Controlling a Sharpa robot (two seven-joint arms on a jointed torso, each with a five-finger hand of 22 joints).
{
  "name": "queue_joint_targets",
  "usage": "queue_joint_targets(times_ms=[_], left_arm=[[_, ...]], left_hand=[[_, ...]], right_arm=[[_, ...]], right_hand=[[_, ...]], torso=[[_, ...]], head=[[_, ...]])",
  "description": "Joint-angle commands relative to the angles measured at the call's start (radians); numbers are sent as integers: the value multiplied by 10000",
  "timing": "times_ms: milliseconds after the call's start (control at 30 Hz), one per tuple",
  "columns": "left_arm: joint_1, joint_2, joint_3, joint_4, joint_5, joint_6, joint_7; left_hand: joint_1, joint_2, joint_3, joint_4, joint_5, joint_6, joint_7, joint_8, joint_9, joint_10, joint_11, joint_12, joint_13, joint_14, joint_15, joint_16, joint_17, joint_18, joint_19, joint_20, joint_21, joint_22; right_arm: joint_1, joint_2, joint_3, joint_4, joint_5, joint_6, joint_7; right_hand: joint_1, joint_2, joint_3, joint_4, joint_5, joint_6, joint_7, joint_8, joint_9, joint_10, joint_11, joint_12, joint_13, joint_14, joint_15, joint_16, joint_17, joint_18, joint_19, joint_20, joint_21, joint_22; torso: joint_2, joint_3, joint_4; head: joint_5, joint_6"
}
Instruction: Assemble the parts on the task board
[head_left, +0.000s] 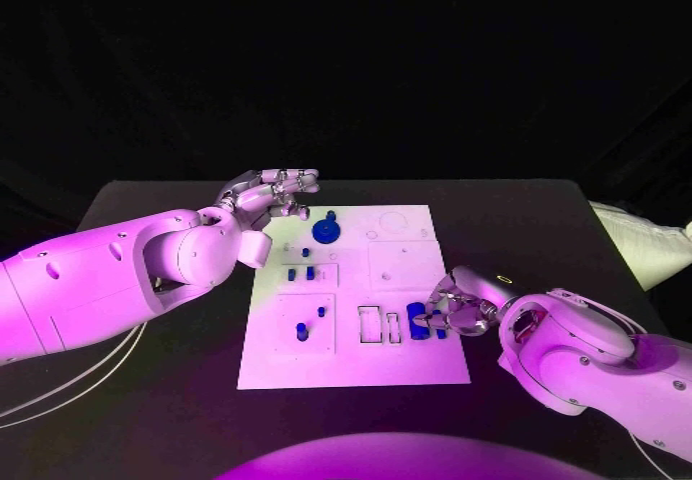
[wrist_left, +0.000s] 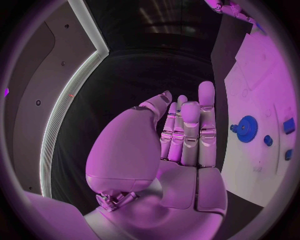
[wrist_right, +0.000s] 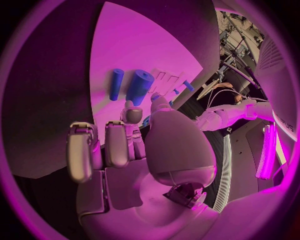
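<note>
Your left hand (head_left: 271, 192) hovers off the far left corner of the task board (head_left: 355, 370), its smooth metal fingers (wrist_left: 187, 130) laid straight side by side, holding nothing. Your right hand (head_left: 459, 305) sits at the board's right edge, fingers curled toward the blue parts there; you cannot tell whether it grips one. The board is a flat white rectangular plate with shallow outlined recesses. A toothed blue gear (head_left: 327, 232) stands near its far end, close to your left hand. Beside your right hand lie a stubby blue cylinder (wrist_right: 139, 87) and a thinner blue rod (wrist_right: 116, 84), parallel, just apart.
</note>
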Motion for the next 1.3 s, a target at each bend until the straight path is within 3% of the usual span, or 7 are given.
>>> queue_joint_targets(times_ms=[33,200,467,667,900,1133,1300], left_arm=[[-4,19,6,10,-25,220,15],[-4,9,6,14,-25,257,-16],[-5,-15,6,28,-26,294,-59],[-5,-30,5,36,-42,307,-78],[-5,-30,5,40,-73,334,-93],[-5,-42,5,37,-79,347,-102],[-7,-39,5,37,-80,354,-106]], left_hand=[[-27,86,-40,5,32,-69,15,55,3,-60,-17,56,8,-94,0,-1,-8,172,-74,19,-70,-14],[-27,86,-40,5,32,-69,15,55,3,-60,-17,56,8,-94,0,-1,-8,172,-74,19,-70,-14],[-33,85,-47,7,30,-72,16,60,3,-66,-16,66,11,-105,1,-11,-33,172,-76,20,-72,-15],[-33,85,-47,7,30,-72,16,60,3,-66,-16,66,11,-105,1,-11,-33,172,-76,20,-72,-15],[-33,85,-47,7,30,-72,16,60,3,-66,-16,66,11,-105,1,-11,-33,172,-76,20,-72,-15],[-33,85,-47,7,30,-72,16,60,3,-66,-16,66,11,-105,1,-11,-33,172,-76,20,-72,-15],[-33,85,-47,7,30,-72,16,60,3,-66,-16,66,11,-105,1,-11,-33,172,-76,20,-72,-15]], right_arm=[[-29,124,-15,-159,-476,394,-111],[-73,324,-31,-386,-618,525,-119],[-223,663,-57,-691,-714,750,-124],[-273,725,-61,-735,-708,649,-131],[-287,728,-60,-643,-637,-158,-132],[-278,555,14,-75,-90,-1228,-130],[-234,540,82,280,483,-1372,-138]], right_hand=[[-3,106,-78,2,-44,-55,-34,67,20,-61,-3,54,33,450,54,49,-1,-147,89,-4,62,827],[22,137,-90,-2,-36,-56,-36,82,31,-65,-5,72,75,452,53,63,21,-153,102,-5,76,850],[75,186,-114,-11,-37,-43,-43,118,56,-64,-10,113,161,454,50,78,43,-154,101,-6,79,856],[183,354,-160,-7,36,36,-78,227,132,-27,-38,237,385,466,31,131,122,-167,134,-19,116,919],[464,825,-105,-35,333,341,-214,470,352,135,-154,461,764,532,-58,388,528,-203,228,-86,213,1076],[543,962,-141,-7,602,417,-269,549,488,174,-205,434,849,540,-103,449,622,-218,266,-134,253,1140],[447,1031,-227,8,892,395,-276,557,568,196,-211,407,911,539,-112,468,652,-223,277,-151,267,1162]], torso=[[-1,5,16],[10,1,43],[12,4,17],[10,3,-1],[9,18,5],[5,20,2],[8,8,5]], head=[[13,-15],[36,-40],[88,-61],[112,-80],[97,-89],[122,-83],[112,-77]])
